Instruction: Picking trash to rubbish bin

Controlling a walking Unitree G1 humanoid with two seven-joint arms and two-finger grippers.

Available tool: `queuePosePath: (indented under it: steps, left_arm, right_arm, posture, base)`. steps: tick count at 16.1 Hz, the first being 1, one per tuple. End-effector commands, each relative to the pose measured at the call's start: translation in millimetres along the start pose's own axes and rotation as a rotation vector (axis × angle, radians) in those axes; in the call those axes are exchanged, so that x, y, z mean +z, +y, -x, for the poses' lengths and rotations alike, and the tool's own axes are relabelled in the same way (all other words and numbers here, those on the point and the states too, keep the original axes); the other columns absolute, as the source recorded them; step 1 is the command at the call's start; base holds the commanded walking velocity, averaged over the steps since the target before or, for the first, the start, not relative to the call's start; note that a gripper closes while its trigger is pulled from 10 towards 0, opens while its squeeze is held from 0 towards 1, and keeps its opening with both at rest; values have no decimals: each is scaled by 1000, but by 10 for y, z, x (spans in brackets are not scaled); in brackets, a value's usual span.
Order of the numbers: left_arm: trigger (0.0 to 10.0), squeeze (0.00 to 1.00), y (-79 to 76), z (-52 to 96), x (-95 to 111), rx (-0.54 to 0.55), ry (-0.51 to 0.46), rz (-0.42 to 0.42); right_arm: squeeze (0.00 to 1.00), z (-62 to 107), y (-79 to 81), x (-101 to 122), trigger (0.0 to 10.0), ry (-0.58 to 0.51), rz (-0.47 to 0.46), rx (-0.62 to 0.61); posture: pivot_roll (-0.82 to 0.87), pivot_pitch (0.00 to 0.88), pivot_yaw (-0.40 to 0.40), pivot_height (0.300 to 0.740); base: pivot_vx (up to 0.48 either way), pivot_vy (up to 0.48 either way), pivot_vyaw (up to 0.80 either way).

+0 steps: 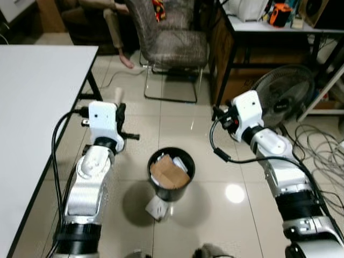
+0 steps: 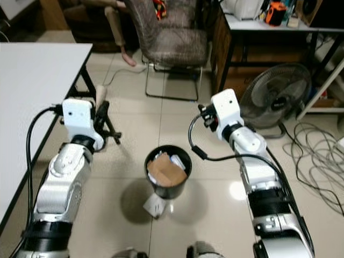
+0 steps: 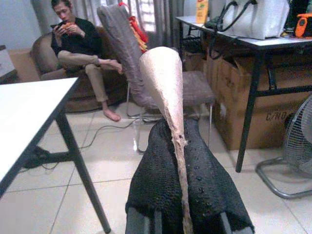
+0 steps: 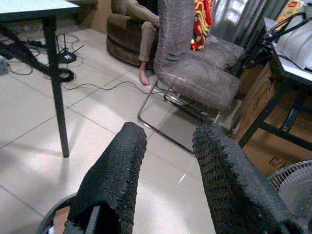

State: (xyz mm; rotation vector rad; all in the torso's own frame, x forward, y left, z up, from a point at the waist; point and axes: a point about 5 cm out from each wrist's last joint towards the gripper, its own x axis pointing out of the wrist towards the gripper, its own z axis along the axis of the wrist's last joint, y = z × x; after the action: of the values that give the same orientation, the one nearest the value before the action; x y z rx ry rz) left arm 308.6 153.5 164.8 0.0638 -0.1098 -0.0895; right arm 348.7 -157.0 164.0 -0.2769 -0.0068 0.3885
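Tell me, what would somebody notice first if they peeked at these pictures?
Probably the black rubbish bin on the floor between the two arms, stuffed with cardboard, with a paper scrap lying at its base. Then the left gripper, pinching a pale paper cone beside the white table.

Tiled floor (image 1: 177,115) — bin (image 1: 171,173), paper scrap (image 1: 157,208).

Indoor light, even and fairly bright; ceiling lamp glare spot on the glossy tile floor (image 1: 235,193) beside the right arm, soft shadow pooled around the black bin (image 1: 171,173). Head views sharp with mild edge bending, white counter (image 1: 32,107) near blown out. Wrist views softer, grainy; close black fingers (image 4: 114,180) slightly out of focus, window backlight washed out.
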Motion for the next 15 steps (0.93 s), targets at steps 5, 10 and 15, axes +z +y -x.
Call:
queuePosePath:
  steps: [5, 10, 15]
  left_arm:
    - [0, 0, -81, -2, -7, -29, 13, -1]
    - [0, 0, -80, 15, -34, -31, 25, -5]
    - [0, 0, -83, 16, -39, -34, 28, -9]
  right_arm:
    - [0, 22, -67, 38, 10000, -11, 12, -15]
    - [0, 26, -63, 33, 10000, -9, 14, -13]
    - [0, 21, -54, 28, 10000, -8, 14, -10]
  posture:
    - [-142, 125, 16, 740]
    - [-142, 131, 16, 740]
    - [-142, 131, 16, 740]
  base:
    - [424, 0, 0]
    - [480, 0, 0]
    - [480, 0, 0]
